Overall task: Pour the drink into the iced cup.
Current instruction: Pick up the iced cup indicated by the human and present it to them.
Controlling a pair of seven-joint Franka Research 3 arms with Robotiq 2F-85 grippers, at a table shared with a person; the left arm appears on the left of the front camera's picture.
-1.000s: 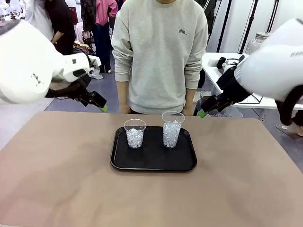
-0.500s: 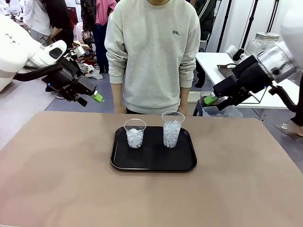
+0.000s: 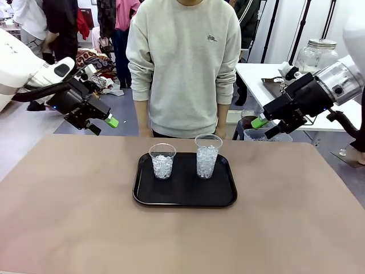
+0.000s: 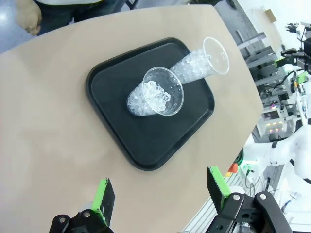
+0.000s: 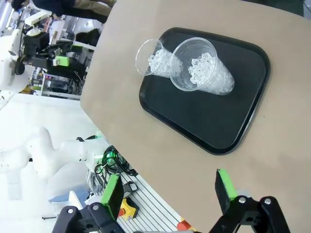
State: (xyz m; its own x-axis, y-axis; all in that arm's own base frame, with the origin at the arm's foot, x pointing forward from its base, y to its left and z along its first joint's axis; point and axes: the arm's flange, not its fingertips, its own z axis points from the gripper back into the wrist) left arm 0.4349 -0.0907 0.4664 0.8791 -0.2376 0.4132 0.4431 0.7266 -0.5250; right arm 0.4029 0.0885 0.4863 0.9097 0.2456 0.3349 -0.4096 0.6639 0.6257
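1. We judge that pouring has not begun. Both arms hang raised at either side of the frame, well apart from the cups.
2. The left gripper [image 3: 104,125], at the upper left, has its jaws spread wide and holds nothing. The right gripper [image 3: 263,128], at the upper right, is just as wide open and also empty.
3. A black tray [image 3: 185,201] lies in the middle of the table [image 3: 68,217]. On it stand a shorter cup [image 3: 162,161] and a taller cup [image 3: 207,156], both clear, upright and apart.
4. Each cup holds ice [image 4: 148,94] and no liquid that we can see. The shorter is well over half full of it, the taller nearly full. We cannot tell which one is meant.
5. The drink, we take it, is in the glass dispenser jar [image 3: 315,55] with a metal lid, on the white side table [image 3: 254,74] at the upper right. Its colour is hard to read from here.
6. The next move needs the drink brought over a cup, by an arm or by the person [image 3: 182,68] standing behind the tray.
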